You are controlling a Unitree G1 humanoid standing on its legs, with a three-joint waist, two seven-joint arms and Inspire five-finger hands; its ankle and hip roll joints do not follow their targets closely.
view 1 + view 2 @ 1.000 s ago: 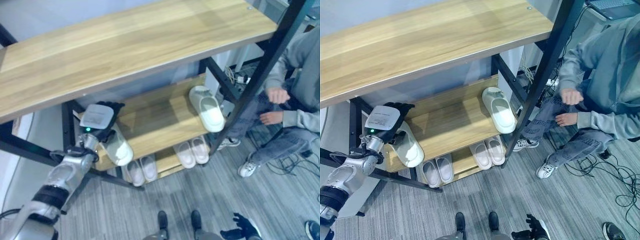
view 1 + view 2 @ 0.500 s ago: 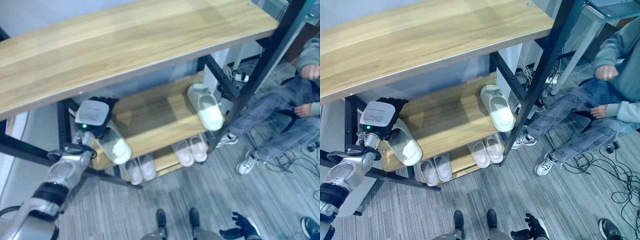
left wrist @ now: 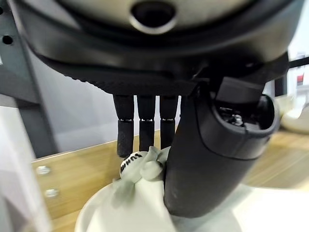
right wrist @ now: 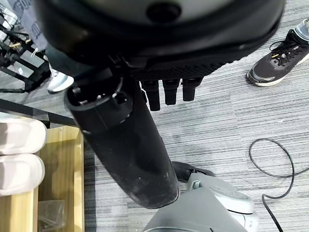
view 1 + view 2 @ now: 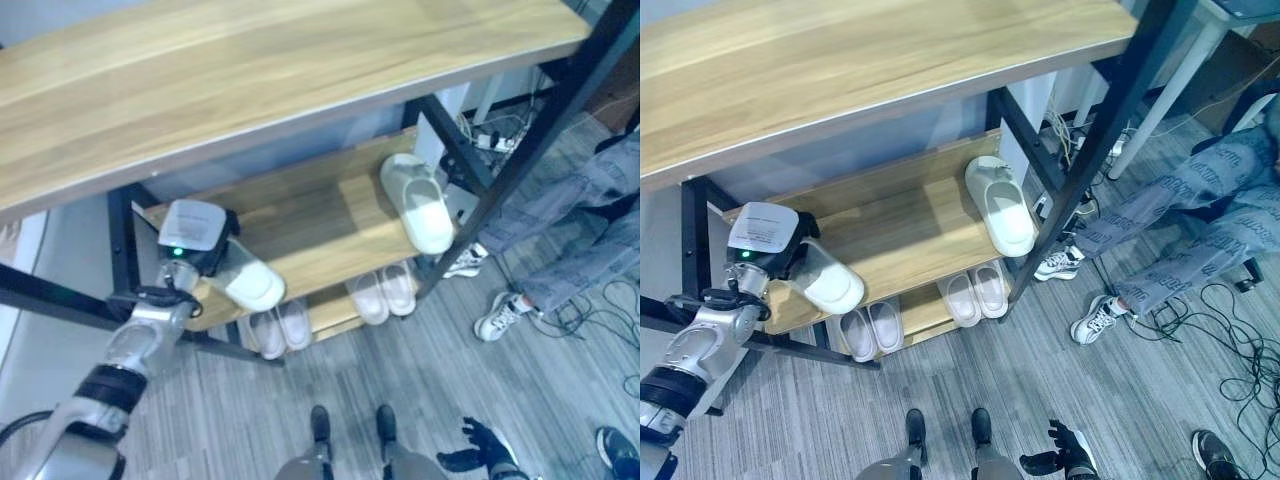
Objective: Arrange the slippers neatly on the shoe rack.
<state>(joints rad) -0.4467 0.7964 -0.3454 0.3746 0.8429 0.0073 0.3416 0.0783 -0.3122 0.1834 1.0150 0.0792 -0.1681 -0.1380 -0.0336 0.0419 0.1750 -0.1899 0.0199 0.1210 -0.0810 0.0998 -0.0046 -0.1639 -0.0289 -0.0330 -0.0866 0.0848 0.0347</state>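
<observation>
A white slipper lies at the left front corner of the shoe rack's middle shelf, heel pointing out past the front edge, its toe end under the left robot hand, whose fingers and thumb close on it. A second white slipper rests at that shelf's right end, heel toward the front. Two pairs of white slippers sit side by side on the bottom shelf.

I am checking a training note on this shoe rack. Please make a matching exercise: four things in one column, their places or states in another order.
1. left hand
2. right slipper
3. two pairs
4. right hand

a. bottom shelf
b. low above the floor
c. at the right end of the middle shelf
d. gripping a slipper

Pairs: 1-d, 2-c, 3-a, 4-b
</observation>
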